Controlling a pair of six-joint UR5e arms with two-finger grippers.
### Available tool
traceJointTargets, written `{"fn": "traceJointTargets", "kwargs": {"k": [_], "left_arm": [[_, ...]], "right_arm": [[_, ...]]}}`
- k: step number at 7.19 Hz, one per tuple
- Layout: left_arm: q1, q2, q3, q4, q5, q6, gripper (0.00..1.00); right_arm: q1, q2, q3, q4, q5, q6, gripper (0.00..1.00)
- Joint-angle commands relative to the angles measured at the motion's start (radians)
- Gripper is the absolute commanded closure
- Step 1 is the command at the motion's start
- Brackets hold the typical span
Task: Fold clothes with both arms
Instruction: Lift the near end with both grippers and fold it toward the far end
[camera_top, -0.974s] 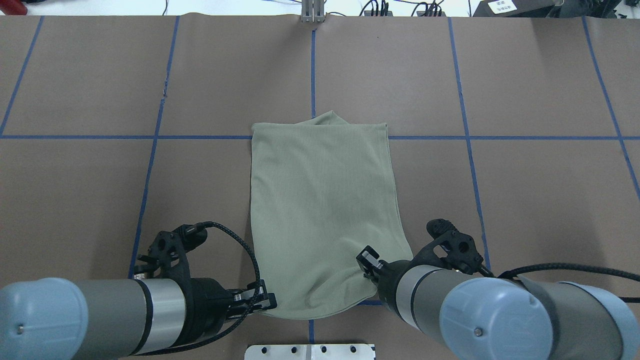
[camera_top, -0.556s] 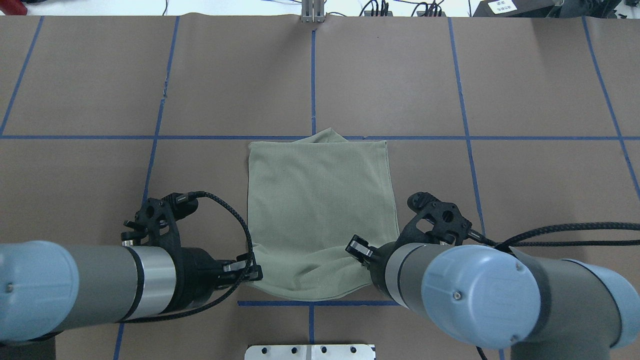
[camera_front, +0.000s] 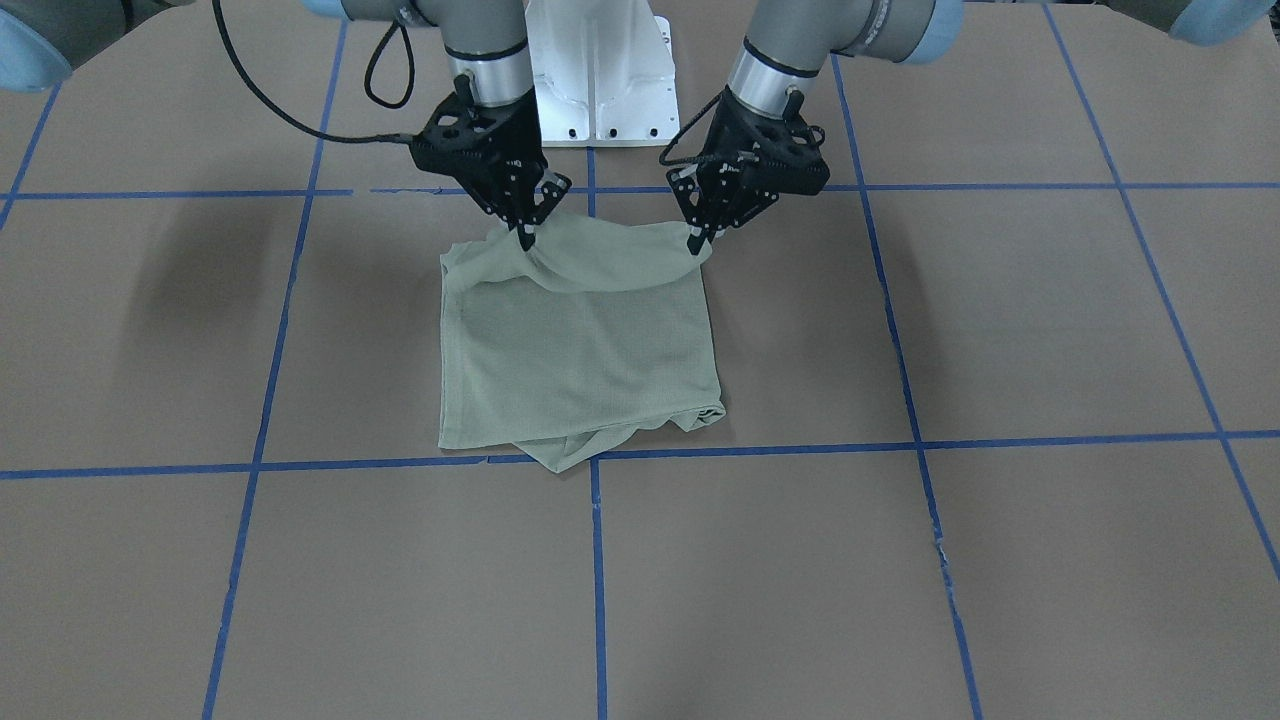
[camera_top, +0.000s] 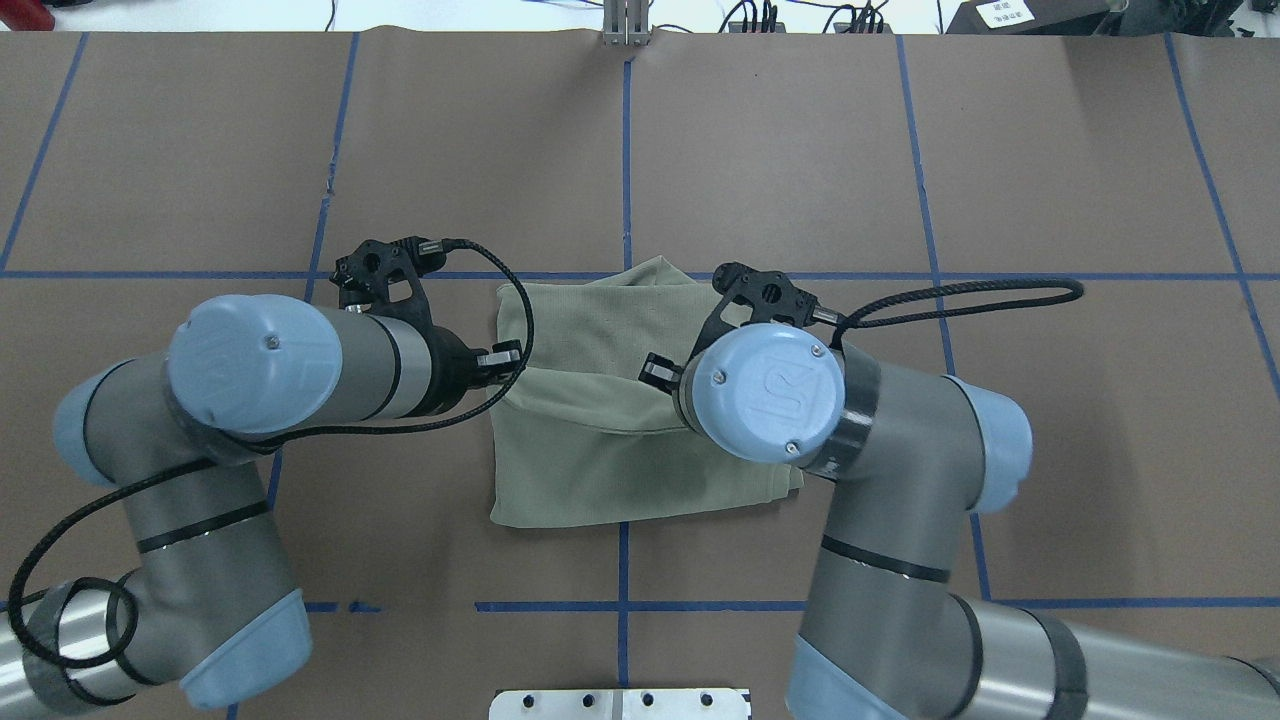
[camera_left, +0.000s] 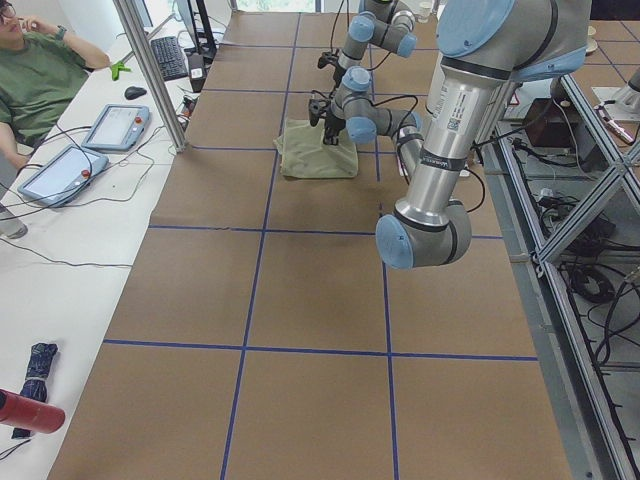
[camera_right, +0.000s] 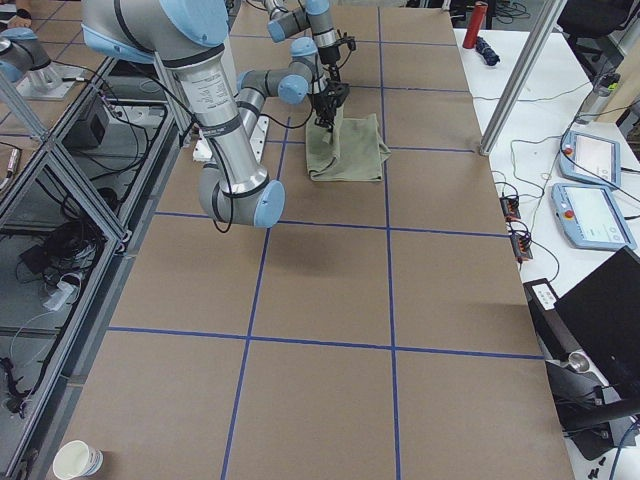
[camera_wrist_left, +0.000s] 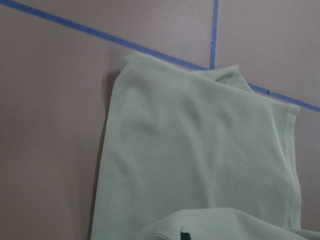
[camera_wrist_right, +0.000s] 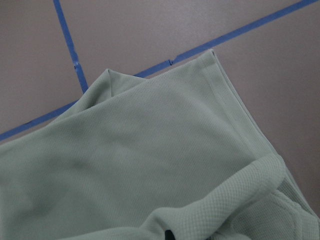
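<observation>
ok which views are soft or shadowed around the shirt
Front-facing view: sharp, with soft shadows on the table either side of the shirt. Left wrist view: soft, knit barely resolved. Right wrist view: crisper, knit weave visible on the near fold.

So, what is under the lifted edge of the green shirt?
Only the shirt itself: its lower layer lies flat on the table. The table beneath it is covered.

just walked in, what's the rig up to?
Two-arm shirt fold, mid-fold. The left claw and right claw pinch the robot-side edge of the green shirt, the left at a corner and the right well in from the other, and hold it lifted, with the fabric sagging between them. The rest of the shirt lies flat on the brown-paper table, its far edge by a blue tape line. The lifted edge is not yet laid down.
</observation>
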Motion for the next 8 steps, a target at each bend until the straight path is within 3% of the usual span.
{"fn": "traceJointTargets", "kwargs": {"k": [1,2,3,7,8], "left_arm": [[-0.036,-0.033,0.173,-0.132,0.002,0.034,1.00],[-0.055,-0.041,0.242,-0.210,0.002,0.048,1.00],[-0.075,-0.071,0.276,-0.211,0.001,0.056,1.00],[-0.107,-0.124,0.350,-0.214,0.001,0.094,1.00],[-0.105,-0.127,0.378,-0.219,0.001,0.126,0.35]], "right_arm": [[0.059,0.082,-0.269,0.150,0.024,-0.019,1.00],[0.085,0.089,-0.328,0.196,0.029,-0.024,1.00],[0.114,0.118,-0.372,0.203,0.065,-0.048,1.00],[0.152,0.133,-0.388,0.203,0.096,-0.072,1.00],[0.151,0.135,-0.435,0.204,0.095,-0.085,0.18]]}}
